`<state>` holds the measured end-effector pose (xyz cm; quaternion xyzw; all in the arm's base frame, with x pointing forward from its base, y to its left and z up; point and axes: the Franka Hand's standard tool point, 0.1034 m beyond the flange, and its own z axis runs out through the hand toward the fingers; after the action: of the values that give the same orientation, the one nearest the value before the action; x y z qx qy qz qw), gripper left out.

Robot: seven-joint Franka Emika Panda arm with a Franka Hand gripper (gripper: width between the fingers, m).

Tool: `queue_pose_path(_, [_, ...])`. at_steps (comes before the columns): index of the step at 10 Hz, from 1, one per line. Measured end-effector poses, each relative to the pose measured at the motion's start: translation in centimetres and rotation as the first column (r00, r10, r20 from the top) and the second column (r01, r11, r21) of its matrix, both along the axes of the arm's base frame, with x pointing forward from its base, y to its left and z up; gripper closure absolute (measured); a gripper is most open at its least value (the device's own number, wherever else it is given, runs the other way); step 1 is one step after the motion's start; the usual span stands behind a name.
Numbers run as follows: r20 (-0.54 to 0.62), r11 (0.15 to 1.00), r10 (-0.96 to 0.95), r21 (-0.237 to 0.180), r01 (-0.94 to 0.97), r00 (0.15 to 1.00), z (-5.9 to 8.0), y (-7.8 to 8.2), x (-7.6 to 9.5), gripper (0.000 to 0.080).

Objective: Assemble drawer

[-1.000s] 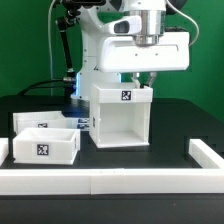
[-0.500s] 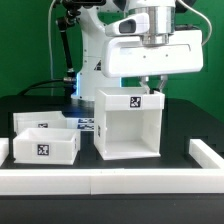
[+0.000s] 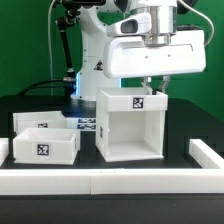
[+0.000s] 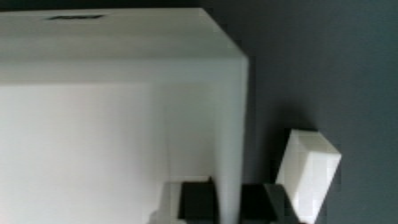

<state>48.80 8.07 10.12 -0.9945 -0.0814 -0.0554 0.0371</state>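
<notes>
The white drawer casing (image 3: 130, 125), an open-fronted box with a marker tag on top, stands upright on the black table at the middle. My gripper (image 3: 152, 86) comes down from above and is shut on the top edge of the casing's side wall on the exterior view's right. In the wrist view the two dark fingers (image 4: 199, 202) straddle that thin wall (image 4: 237, 120), with my gripper (image 4: 240, 203) pinching it. The smaller white drawer box (image 3: 45, 140), open on top with a tag on its front, sits apart at the exterior view's left.
A low white rail (image 3: 100, 181) runs along the table's front and turns back at the exterior view's right (image 3: 207, 154). The marker board (image 3: 86, 124) lies flat between the two boxes. A white block (image 4: 310, 170) shows beside the held wall in the wrist view.
The gripper has carried the casing to the exterior view's right and toward the front. Since half a second ago it has hardly moved. The drawer box has not moved.
</notes>
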Motion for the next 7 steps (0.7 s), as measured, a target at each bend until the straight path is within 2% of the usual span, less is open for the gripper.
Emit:
queue_pose_path(5, [0.068, 1.000, -0.001, 0.018, -0.001, 0.998, 0.0, 0.2, 4.4, 0.0762])
queue_pose_path(7, [0.108, 0.998, 0.056, 0.011, -0.057, 0.993, 0.1, -0.9, 5.2, 0.0762])
